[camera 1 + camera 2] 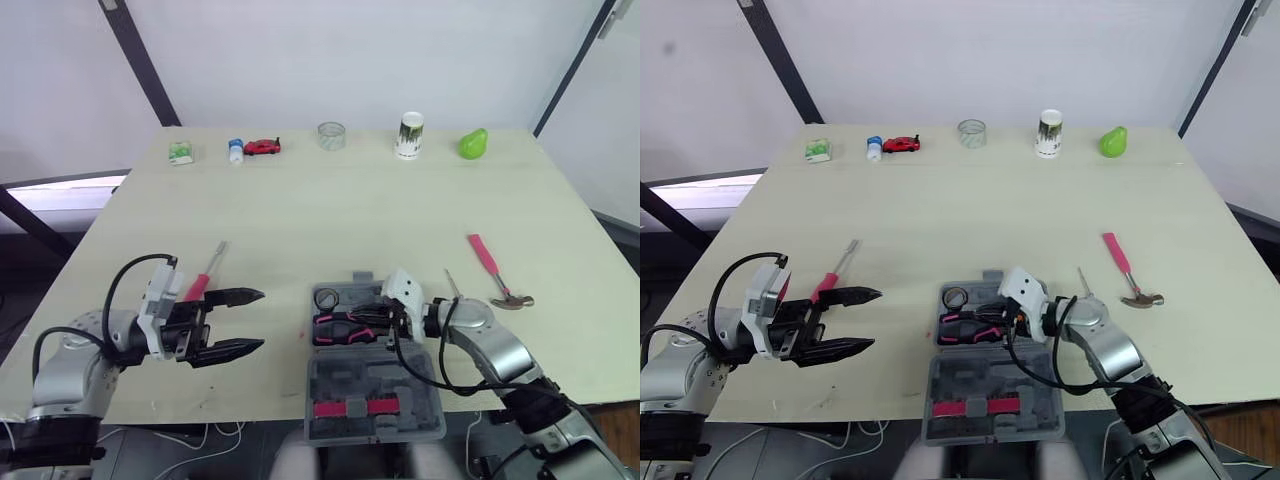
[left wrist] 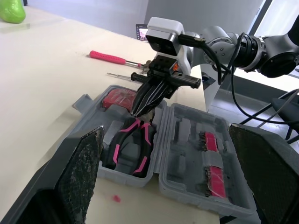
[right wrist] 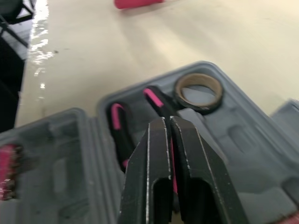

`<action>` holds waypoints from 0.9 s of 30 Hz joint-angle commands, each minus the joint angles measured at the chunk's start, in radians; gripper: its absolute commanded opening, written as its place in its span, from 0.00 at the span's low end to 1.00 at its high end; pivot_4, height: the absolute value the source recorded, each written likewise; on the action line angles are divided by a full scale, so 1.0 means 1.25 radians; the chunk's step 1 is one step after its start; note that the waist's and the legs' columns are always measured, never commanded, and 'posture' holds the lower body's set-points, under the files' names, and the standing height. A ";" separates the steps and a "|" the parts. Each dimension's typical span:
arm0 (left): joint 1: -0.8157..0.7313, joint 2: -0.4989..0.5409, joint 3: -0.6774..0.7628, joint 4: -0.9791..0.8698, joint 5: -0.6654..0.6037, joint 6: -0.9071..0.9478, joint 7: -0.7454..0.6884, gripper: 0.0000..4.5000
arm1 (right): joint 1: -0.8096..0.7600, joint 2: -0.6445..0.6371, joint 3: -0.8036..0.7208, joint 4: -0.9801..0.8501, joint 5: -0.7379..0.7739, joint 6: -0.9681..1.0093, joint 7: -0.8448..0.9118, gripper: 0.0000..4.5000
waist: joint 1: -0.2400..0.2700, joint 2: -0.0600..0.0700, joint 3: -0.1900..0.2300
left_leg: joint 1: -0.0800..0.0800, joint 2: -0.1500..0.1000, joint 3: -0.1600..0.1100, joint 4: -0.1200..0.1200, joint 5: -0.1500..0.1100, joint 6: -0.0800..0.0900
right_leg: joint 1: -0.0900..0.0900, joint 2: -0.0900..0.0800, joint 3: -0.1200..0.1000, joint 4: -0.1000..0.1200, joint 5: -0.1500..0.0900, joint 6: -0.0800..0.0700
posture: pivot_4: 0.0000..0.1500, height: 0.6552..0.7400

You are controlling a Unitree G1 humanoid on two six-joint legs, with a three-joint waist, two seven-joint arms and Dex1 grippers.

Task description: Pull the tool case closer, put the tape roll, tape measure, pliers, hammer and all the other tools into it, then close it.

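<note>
Black fingers of the left gripper (image 1: 258,320) stand spread wide apart and empty in the lower left of the frame, above the table (image 1: 330,215). Just above them in the picture lies a pink-handled screwdriver (image 1: 205,275). At lower centre the grey tool case (image 1: 335,385) lies open at the near table edge. Its upper half holds the tape roll (image 1: 326,297) and the pink-and-black pliers (image 1: 338,330) (handles towards the left). The right gripper (image 2: 141,108) points down into that half, its fingers pressed together with nothing between them, tips at the pliers. Right of the case lie a thin metal tool (image 1: 452,284) and, further right, the pink-handled hammer (image 1: 495,272).
</note>
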 commanded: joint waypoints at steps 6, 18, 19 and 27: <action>-0.004 -0.003 -0.005 -0.016 0.000 -0.009 -0.011 1.00 | 0.008 0.004 0.000 0.064 -0.037 -0.044 -0.018 0.02 | 0.000 0.000 0.000 | 0.000 0.000 0.000 0.000 0.000 0.000 | 0.000 0.000 0.000 0.000 0.000 0.000 | 1.00 1.00; -0.002 -0.022 -0.015 -0.008 0.016 -0.013 0.007 1.00 | 0.012 0.020 0.114 0.252 -0.136 0.043 -0.009 0.02 | -0.005 -0.002 -0.005 | 0.019 0.001 0.001 -0.004 0.000 0.000 | 0.017 0.001 0.001 -0.003 -0.001 -0.001 | 1.00 1.00; 0.000 -0.023 -0.015 -0.008 0.017 -0.013 0.008 1.00 | 0.010 0.023 0.127 0.270 -0.144 0.061 -0.005 0.02 | -0.005 -0.003 -0.006 | 0.021 0.001 0.001 -0.004 0.000 0.000 | 0.019 0.001 0.001 -0.003 -0.002 -0.002 | 1.00 1.00; 0.015 -0.030 -0.012 -0.021 0.023 -0.010 0.023 1.00 | -0.023 0.059 0.158 0.401 -0.187 0.119 -0.014 0.02 | -0.019 -0.008 -0.025 | 0.048 0.002 0.000 -0.016 -0.001 0.000 | 0.040 0.000 0.001 -0.005 -0.007 -0.010 | 1.00 1.00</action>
